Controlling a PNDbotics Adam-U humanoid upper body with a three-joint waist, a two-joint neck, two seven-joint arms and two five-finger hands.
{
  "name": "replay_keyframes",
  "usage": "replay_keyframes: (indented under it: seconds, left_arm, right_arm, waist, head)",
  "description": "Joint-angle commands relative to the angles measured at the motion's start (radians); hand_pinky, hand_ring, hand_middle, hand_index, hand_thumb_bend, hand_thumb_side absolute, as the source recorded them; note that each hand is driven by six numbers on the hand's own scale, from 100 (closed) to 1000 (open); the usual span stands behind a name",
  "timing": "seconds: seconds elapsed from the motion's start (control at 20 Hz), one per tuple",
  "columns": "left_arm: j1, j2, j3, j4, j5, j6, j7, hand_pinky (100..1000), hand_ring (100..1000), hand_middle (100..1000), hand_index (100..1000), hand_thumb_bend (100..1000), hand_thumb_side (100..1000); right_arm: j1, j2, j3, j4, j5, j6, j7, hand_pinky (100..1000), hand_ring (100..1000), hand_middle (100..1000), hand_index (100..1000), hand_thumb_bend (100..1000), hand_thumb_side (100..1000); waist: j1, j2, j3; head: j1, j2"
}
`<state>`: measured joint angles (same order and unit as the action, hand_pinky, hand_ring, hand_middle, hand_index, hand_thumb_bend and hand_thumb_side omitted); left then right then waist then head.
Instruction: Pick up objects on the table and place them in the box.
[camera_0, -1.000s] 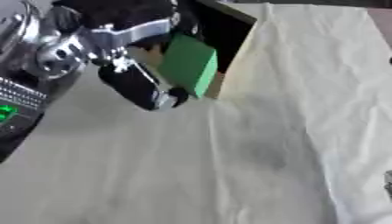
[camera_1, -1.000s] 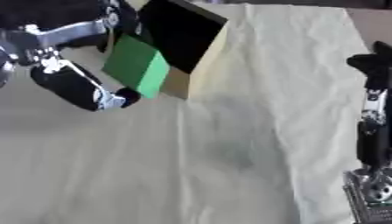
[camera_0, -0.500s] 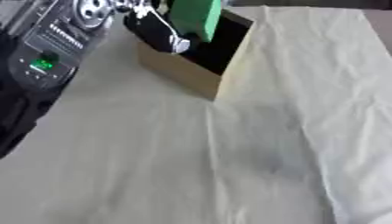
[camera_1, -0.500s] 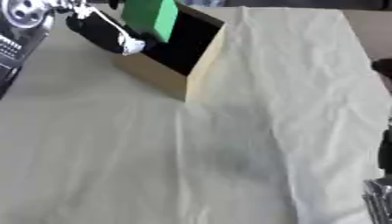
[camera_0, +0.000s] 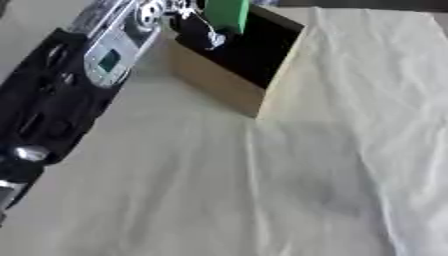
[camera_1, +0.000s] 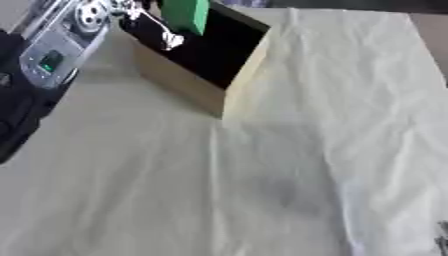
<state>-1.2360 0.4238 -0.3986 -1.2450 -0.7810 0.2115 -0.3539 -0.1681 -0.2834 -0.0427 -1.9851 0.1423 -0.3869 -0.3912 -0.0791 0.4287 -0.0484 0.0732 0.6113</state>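
The left hand (camera_0: 199, 31) reaches over the tan box (camera_0: 219, 82), its fingers curled round a green block (camera_0: 228, 14) held above the box's dark open inside. Nothing can be made out inside the box. A pale cloth (camera_0: 350, 150) covers the table.

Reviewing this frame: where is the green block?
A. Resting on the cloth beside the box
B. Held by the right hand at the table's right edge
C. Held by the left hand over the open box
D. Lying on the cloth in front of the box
C: the left hand holds the green block above the dark opening of the box, clear of the cloth.
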Motion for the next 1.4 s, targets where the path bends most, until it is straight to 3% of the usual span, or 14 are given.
replay_keyframes:
  seconds: [0.05,0.45,0.7,1.05,1.4]
  left_arm:
    - [-0.036,-0.009,0.028,0.051,-0.032,-0.013,0.028,449,518,504,561,100,130]
    - [-0.061,-0.050,0.052,0.152,-0.072,-0.042,0.068,449,518,518,577,100,158]
    - [-0.077,-0.057,0.053,0.167,-0.095,-0.065,0.086,458,523,521,580,100,156]
    - [-0.100,-0.045,0.056,0.147,-0.188,-0.070,0.100,491,549,530,588,102,146]
    - [-0.113,-0.041,0.051,0.116,-0.169,-0.072,0.038,500,562,544,591,116,161]
  right_arm:
    - [-0.009,-0.004,-0.001,-0.015,-0.007,-0.001,0.004,807,697,626,819,100,787]
    - [-0.024,0.008,0.006,-0.015,-0.009,0.002,0.010,808,694,624,818,100,797]
    - [-0.020,0.015,0.006,-0.015,-0.007,0.009,0.010,808,693,623,817,100,805]
    - [-0.016,0.009,0.004,-0.015,-0.008,0.013,0.009,808,693,623,817,100,803]
    - [-0.011,0.004,0.001,-0.015,-0.009,0.016,0.008,807,694,622,817,100,799]
  waist:
    - [-0.001,-0.013,-0.002]
    - [-0.008,0.019,-0.016]
    - [-0.005,0.028,-0.015]
    - [0.011,0.017,-0.001]
    - [0.027,0.000,0.000]
  head:
    - [0.007,-0.024]
    - [0.029,-0.056]
    - [0.025,-0.059]
    - [0.010,-0.043]
    - [0.005,-0.035]
